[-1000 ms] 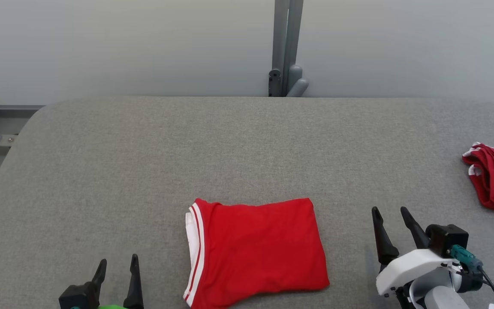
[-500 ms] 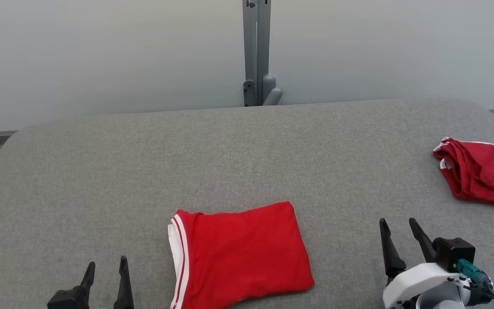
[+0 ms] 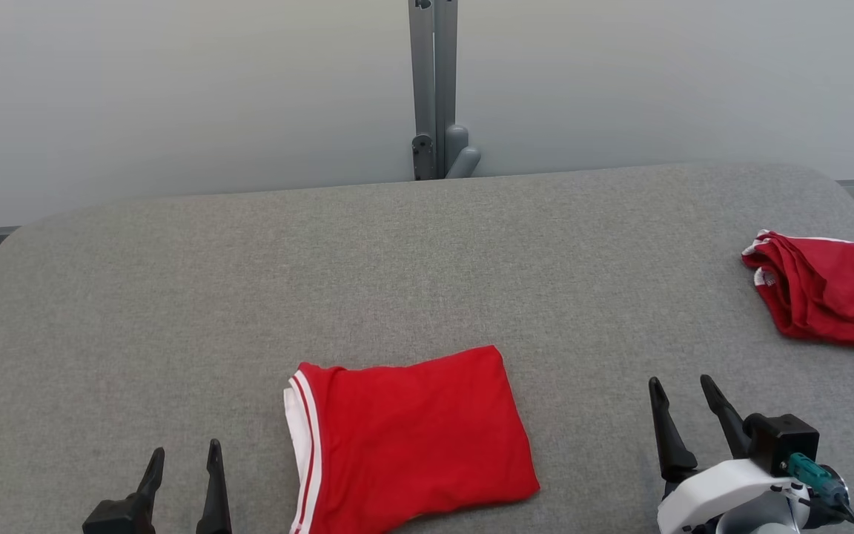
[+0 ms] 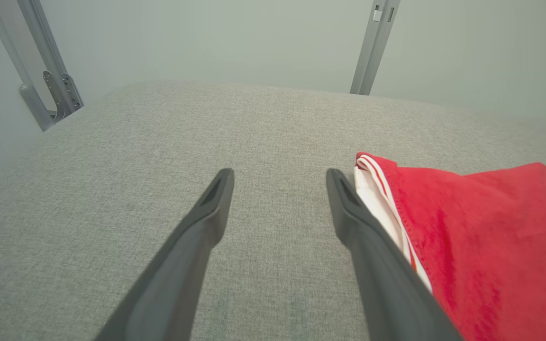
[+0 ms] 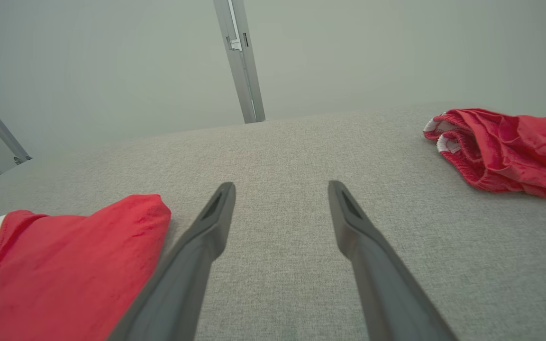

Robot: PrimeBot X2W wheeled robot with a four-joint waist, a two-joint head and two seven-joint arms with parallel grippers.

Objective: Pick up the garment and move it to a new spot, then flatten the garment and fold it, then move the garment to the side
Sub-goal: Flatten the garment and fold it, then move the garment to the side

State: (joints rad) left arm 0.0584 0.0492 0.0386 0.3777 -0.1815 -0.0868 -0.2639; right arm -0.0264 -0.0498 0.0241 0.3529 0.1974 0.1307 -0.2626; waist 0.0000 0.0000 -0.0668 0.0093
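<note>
Red garment (image 3: 412, 434), white-striped hem at left, folded flat, front-centre

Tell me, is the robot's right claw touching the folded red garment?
Apart. In the head view, a strip of bare grey tabletop lies between the right gripper and the folded red garment.

The head camera has turned. The post (image 3: 427, 74) and garment (image 3: 412, 437) sit further left; more of the red heap (image 3: 827, 297) shows.

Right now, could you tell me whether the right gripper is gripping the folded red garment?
No, the right gripper stands open above the gray table, apart from the folded red garment.
</note>
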